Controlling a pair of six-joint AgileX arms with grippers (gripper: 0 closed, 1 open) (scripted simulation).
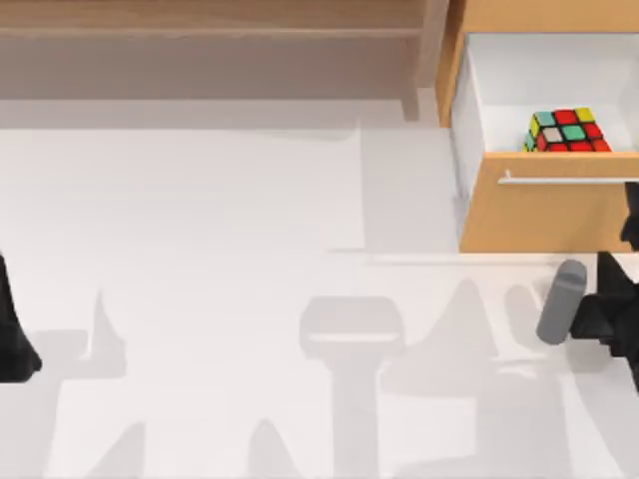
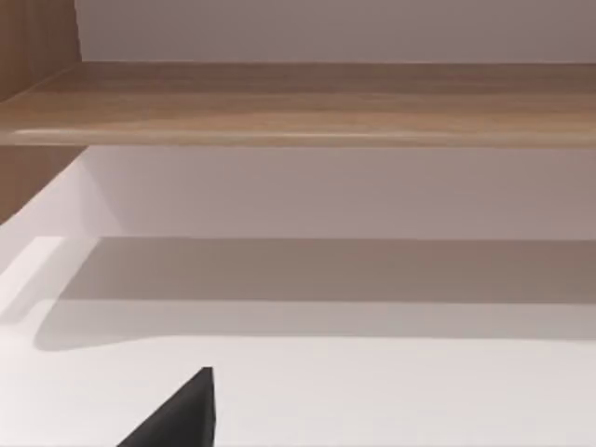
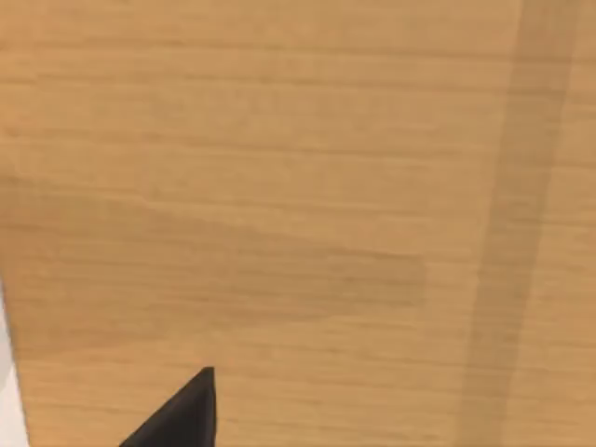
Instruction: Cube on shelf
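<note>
Desk (image 1: 250, 249) white, lit from above, with our own arm shadows across it. The cube (image 1: 567, 131) sits inside the open drawer (image 1: 519, 70) of the orange-tan cabinet (image 1: 549, 215), resting on the white drawer floor just behind the drawer front and its metal bar handle (image 1: 564, 180); red, green, yellow and white stickers face up. The shelf (image 1: 210, 30) runs along the far edge of the desk to the left of the cabinet, its upright side panel (image 1: 431, 55) standing just beside the drawer's left wall. The cube is well apart from the shelf board, with nothing of ours touching it. Our right arm (image 1: 599, 304) hangs in front of the cabinet, just below the drawer front and toward the cabinet's right end, a grey cylindrical link angled toward the desk; its wrist camera looks straight at a wood-grain panel (image 3: 279, 186) up close, with one dark fingertip (image 3: 182, 414) of the right gripper in the corner, and we cannot tell whether that gripper is spread or pressed together. Our left arm (image 1: 12, 334) is parked far to the left of the cabinet at the desk's edge; its wrist camera looks along the desk at the shelf board (image 2: 307, 102), one dark fingertip (image 2: 182, 414) in view, and again we cannot tell the left gripper's state.
</note>
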